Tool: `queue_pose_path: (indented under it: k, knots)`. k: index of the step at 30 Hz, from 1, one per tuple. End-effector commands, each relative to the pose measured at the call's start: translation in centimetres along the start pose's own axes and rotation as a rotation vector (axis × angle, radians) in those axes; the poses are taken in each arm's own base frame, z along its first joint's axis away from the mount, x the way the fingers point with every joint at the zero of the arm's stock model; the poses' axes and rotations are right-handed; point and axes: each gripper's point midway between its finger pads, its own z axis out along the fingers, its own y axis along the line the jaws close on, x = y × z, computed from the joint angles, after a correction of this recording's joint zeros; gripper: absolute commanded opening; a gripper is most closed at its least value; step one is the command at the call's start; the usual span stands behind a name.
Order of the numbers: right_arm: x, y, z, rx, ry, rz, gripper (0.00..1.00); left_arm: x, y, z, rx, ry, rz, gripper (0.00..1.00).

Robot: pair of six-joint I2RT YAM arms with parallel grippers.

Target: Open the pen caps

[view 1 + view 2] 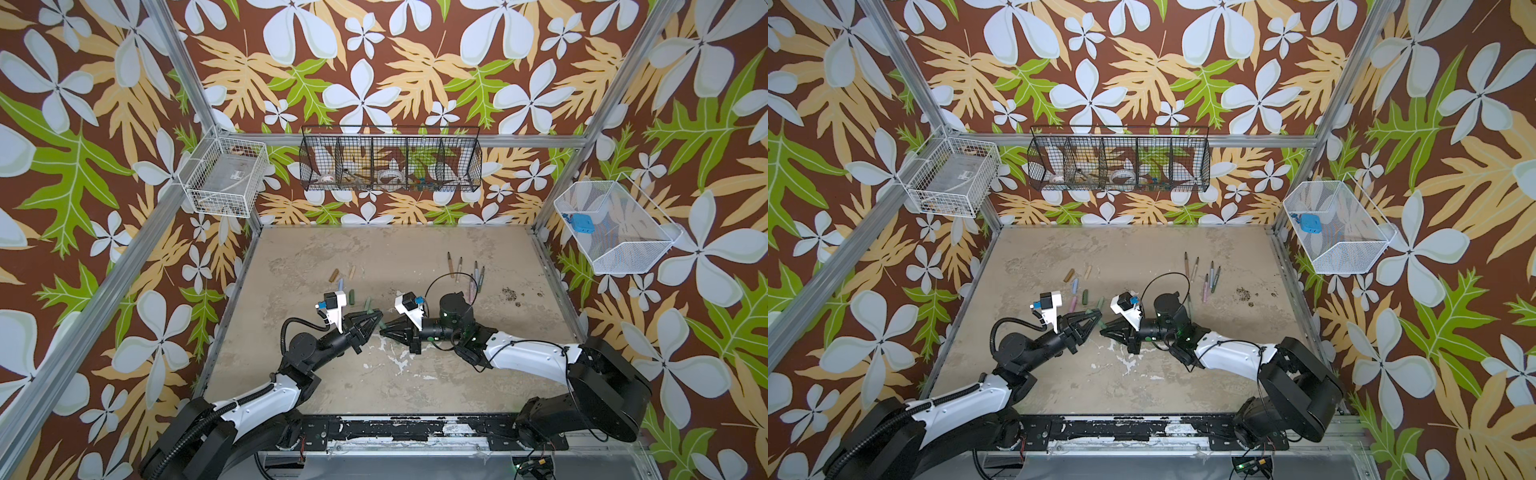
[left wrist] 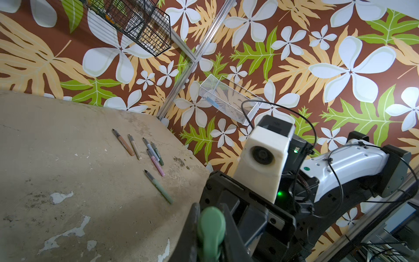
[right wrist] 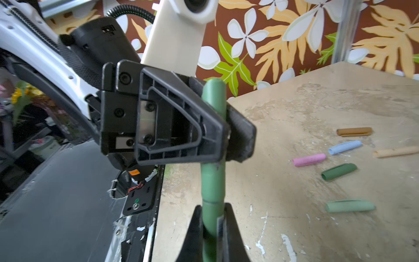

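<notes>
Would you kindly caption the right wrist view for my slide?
Left gripper and right gripper shut on one capped green pen; six loose caps nearby.

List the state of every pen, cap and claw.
green pen: cap on, held between both claws
left claw: shut on green pen
right claw: shut on green pen
six loose caps: off, lying flat
six other pens: uncapped, lying flat
</notes>
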Motion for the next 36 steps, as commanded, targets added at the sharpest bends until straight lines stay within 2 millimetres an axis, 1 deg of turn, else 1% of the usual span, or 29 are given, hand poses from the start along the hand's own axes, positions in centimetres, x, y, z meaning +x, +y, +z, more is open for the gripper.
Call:
queue_pose_path:
  k: [1,5,11,13,17,22,24,26,30,32,34,36]
  knots:
    - [4.5,-4.5,-1.2,0.314,0.174,0.007,0.0,-4.8,-1.8,-0.5,0.037,-0.199,0.037,0.0]
    - [3.9,-4.9,-1.9,0.418,0.171,-0.059,0.0,-5.2,-1.5,-0.7,0.005,-0.216,0.039,0.0]
    - [3.6,-4.8,-2.2,0.472,0.18,-0.101,0.0,-5.3,-1.3,-0.7,-0.003,-0.221,0.035,0.0]
    - [3.8,-4.6,-2.0,0.454,0.182,-0.101,0.0,-5.3,-1.3,-0.8,-0.004,-0.227,0.034,0.0]
    - [4.0,-3.1,-1.5,0.311,0.173,-0.064,0.0,-5.5,-1.6,-0.8,0.012,-0.23,0.042,0.0]
    - [3.7,-2.5,-2.4,0.142,0.116,0.052,0.0,-5.6,-2.1,-0.9,0.031,-0.233,0.045,0.0]
    - [3.8,-2.7,-2.6,0.129,0.113,0.07,0.0,-5.6,-2.1,-0.9,0.033,-0.234,0.044,0.0]
    - [3.9,-2.2,-2.5,0.088,0.119,0.073,0.0,-5.6,-2.1,-0.9,0.036,-0.234,0.041,0.0]
    - [4.2,-2.3,-2.3,0.085,0.135,0.071,0.0,-5.9,-2.0,-1.0,0.037,-0.241,0.037,0.0]
    - [4.2,-2.7,-2.4,0.114,0.142,0.064,0.0,-5.9,-2.0,-1.0,0.033,-0.239,0.038,0.0]
    - [4.0,-2.6,-2.7,0.122,0.132,0.056,0.0,-5.9,-1.8,-1.1,0.025,-0.24,0.04,0.0]
    - [3.8,-3.2,-3.0,0.164,0.125,0.049,0.0,-6.0,-1.4,-1.1,0.002,-0.243,0.046,0.0]
